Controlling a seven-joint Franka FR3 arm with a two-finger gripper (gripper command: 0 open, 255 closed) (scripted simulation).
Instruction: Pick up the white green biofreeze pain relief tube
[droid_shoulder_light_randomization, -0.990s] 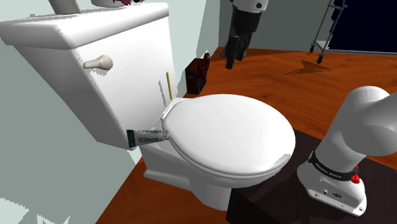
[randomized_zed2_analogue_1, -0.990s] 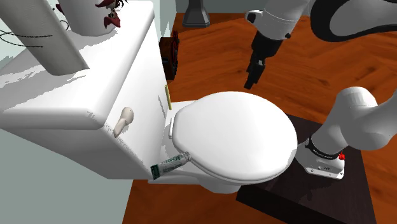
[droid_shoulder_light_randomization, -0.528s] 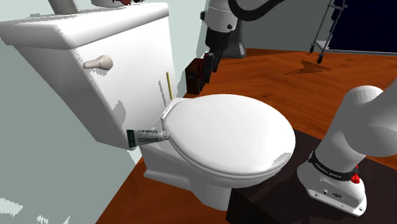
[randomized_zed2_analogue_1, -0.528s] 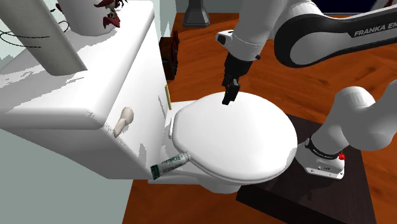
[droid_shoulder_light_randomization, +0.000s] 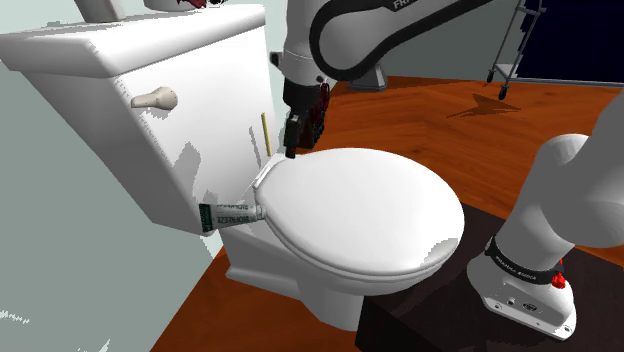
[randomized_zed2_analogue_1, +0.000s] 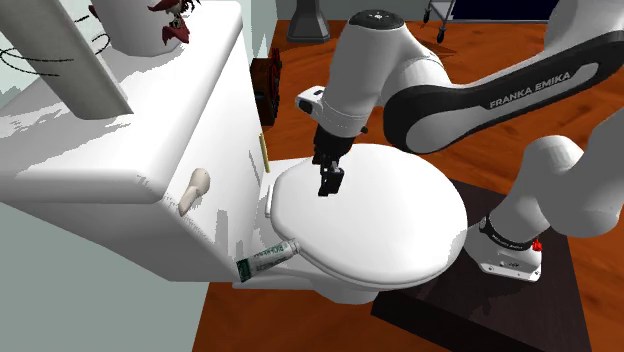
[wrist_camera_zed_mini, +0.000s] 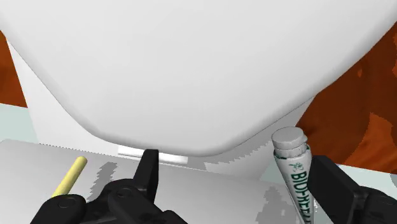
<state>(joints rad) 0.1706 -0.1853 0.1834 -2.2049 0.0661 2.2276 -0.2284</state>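
Just above the rear edge of toilet lid (droid_shoulder_light_randomization: 360, 210), gripper (droid_shoulder_light_randomization: 291, 151) hangs open; tube (droid_shoulder_light_randomization: 232, 213) lies beside tank (droid_shoulder_light_randomization: 200, 110).

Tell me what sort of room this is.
Most likely a bathroom: a white toilet with its seat cover down, a tank with a flush handle behind it, and a tube lying at the tank's foot.

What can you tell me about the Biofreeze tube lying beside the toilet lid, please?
The tube is white with green lettering, a dark green crimped end and a pale ribbed cap. It lies flat on the toilet's rear ledge, between the tank and the closed lid, with its cap pointing towards the lid. The open gripper hangs above the lid and does not touch the tube.
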